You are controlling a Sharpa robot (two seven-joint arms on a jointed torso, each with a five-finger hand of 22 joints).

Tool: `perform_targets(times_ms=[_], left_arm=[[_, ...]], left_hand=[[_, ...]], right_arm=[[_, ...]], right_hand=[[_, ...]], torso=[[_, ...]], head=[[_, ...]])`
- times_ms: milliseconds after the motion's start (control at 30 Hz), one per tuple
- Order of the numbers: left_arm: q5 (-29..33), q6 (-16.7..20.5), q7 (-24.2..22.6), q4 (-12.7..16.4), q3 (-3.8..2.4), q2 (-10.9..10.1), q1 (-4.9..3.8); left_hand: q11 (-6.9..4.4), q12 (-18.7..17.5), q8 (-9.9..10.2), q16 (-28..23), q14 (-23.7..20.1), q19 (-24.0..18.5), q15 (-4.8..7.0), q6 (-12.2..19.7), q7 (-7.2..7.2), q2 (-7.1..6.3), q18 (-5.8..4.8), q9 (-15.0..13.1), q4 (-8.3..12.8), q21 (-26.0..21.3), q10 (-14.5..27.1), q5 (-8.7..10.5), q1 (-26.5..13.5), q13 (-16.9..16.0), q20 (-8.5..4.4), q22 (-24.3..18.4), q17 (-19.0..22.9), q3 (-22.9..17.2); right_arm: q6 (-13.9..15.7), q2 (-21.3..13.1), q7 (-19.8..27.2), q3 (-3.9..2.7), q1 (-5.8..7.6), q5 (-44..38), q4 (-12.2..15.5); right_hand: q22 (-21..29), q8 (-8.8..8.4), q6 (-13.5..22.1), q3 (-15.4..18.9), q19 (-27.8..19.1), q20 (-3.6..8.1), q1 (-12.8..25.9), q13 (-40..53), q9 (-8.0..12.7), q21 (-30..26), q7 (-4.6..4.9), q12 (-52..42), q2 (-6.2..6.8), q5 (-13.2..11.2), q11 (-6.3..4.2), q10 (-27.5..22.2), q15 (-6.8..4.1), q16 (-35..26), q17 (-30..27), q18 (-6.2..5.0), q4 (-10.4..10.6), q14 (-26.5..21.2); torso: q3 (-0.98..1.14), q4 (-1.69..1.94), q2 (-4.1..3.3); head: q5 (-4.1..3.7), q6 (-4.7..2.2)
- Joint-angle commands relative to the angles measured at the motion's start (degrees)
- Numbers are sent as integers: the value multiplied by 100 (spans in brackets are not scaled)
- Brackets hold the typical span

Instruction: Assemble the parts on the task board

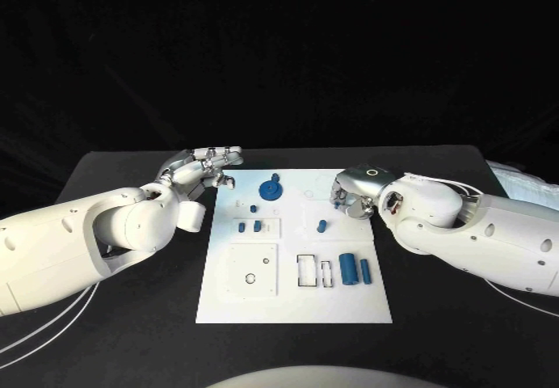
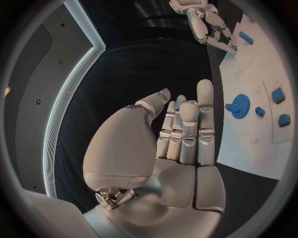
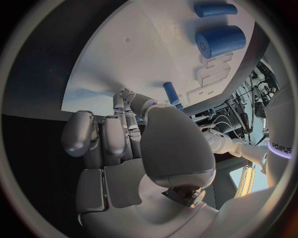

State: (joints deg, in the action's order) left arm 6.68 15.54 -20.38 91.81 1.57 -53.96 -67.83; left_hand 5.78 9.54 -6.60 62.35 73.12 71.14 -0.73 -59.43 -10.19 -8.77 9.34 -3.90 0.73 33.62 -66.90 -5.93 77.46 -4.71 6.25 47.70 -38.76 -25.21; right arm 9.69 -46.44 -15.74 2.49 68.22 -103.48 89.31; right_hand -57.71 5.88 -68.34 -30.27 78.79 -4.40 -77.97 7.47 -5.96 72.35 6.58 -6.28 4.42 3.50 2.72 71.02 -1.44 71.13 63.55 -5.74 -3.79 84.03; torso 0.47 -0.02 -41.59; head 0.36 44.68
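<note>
The white task board [image 1: 292, 303] lies mid-table. On it are a blue gear [image 1: 271, 190] [image 2: 239, 105], small blue blocks [image 1: 250, 228] [image 2: 277, 95], a short blue peg [image 1: 323, 225] [image 3: 171, 93], a thick blue cylinder [image 1: 347, 268] [image 3: 220, 40] and a thin one [image 1: 364, 271] [image 3: 214, 10]. My left hand [image 1: 210, 168] [image 2: 180, 144] hovers at the board's far left corner, fingers straight, palm bare. My right hand [image 1: 350, 198] [image 3: 124, 144] [image 2: 205, 22] hangs over the board's far right part, fingers curled in under the thumb, with a small blue piece in them. The peg stands just beyond its fingertips.
Rectangular cut-outs [image 1: 313, 271] and a raised square panel [image 1: 253, 271] take up the board's near half. A pale crumpled sheet [image 1: 524, 182] lies at the table's right edge. Bare black table [image 1: 128, 323] runs along both sides of the board.
</note>
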Motion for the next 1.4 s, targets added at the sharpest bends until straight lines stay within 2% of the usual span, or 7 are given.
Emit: perform_targets(times_ms=[33,300,533,633,900,1200,1400], left_arm=[[19,-14,-11,-13,-3,10,2],[17,-11,12,-42,-3,0,2],[17,-24,23,-49,-3,19,2],[17,-29,27,-50,-3,28,2],[17,-49,31,-59,-3,66,2],[17,-70,41,-70,-3,116,5],[17,-78,48,-70,-3,124,6]], left_hand=[[-6,35,23,-34,-41,-12,0,38,3,23,108,5,1,-24,49,4,27,-5,8,-8,11,48],[0,41,25,-38,-51,-11,-5,54,-3,30,107,6,6,-32,70,3,37,-3,11,-14,29,63],[3,44,26,-41,-57,-11,-7,61,-6,33,107,6,7,-36,79,3,41,-3,12,-17,39,70],[6,47,28,-42,-62,-11,-10,71,-10,35,107,6,10,-40,90,3,46,-2,14,-20,46,78],[6,47,28,-42,-62,-11,-10,71,-10,35,107,6,10,-40,90,3,46,-2,14,-20,46,78],[6,47,28,-42,-62,-11,-10,71,-10,35,107,6,10,-40,90,3,46,-2,14,-20,46,78],[10,52,29,-42,-66,-11,-13,79,-13,39,107,6,10,-45,100,3,47,-2,16,-24,52,87]], right_arm=[[258,-91,-48,-24,12,14,135],[264,-366,-100,-84,75,183,683],[217,-185,-58,-89,46,276,1075],[214,-56,-33,-87,14,262,1156],[120,428,79,-58,-198,236,1130],[-25,839,221,-9,-530,316,936],[-47,970,264,1,-669,331,845]], right_hand=[[-4,10,-30,12,37,20,61,-6,-13,22,6,23,24,-17,20,36,-38,32,3,-24,38,199],[-13,5,-27,17,41,22,81,-16,-16,27,5,40,26,-17,22,33,-37,42,14,-23,50,201],[-6,0,-22,20,38,24,98,-23,-19,23,5,53,23,-16,24,33,-36,44,14,-24,62,201],[-5,-2,-20,20,38,24,100,-25,-19,23,6,56,22,-16,24,31,-36,45,14,-25,65,201],[2,-10,-10,15,36,28,101,-33,-20,19,8,71,13,-6,26,26,-35,48,16,-27,67,202],[20,-29,14,-4,29,35,87,-52,-24,9,18,106,-5,30,33,15,-32,44,2,-30,56,199],[28,-34,20,-4,26,36,89,-56,-24,4,22,113,-5,36,36,12,-30,43,-1,-32,56,199]], torso=[[1,5,3],[-1,-2,-3],[-2,5,-5],[-9,2,-3],[-12,6,-5],[-13,-2,-9],[-7,1,-5]], head=[[7,2],[32,-6],[90,8],[156,17],[350,95],[451,174],[481,207]])
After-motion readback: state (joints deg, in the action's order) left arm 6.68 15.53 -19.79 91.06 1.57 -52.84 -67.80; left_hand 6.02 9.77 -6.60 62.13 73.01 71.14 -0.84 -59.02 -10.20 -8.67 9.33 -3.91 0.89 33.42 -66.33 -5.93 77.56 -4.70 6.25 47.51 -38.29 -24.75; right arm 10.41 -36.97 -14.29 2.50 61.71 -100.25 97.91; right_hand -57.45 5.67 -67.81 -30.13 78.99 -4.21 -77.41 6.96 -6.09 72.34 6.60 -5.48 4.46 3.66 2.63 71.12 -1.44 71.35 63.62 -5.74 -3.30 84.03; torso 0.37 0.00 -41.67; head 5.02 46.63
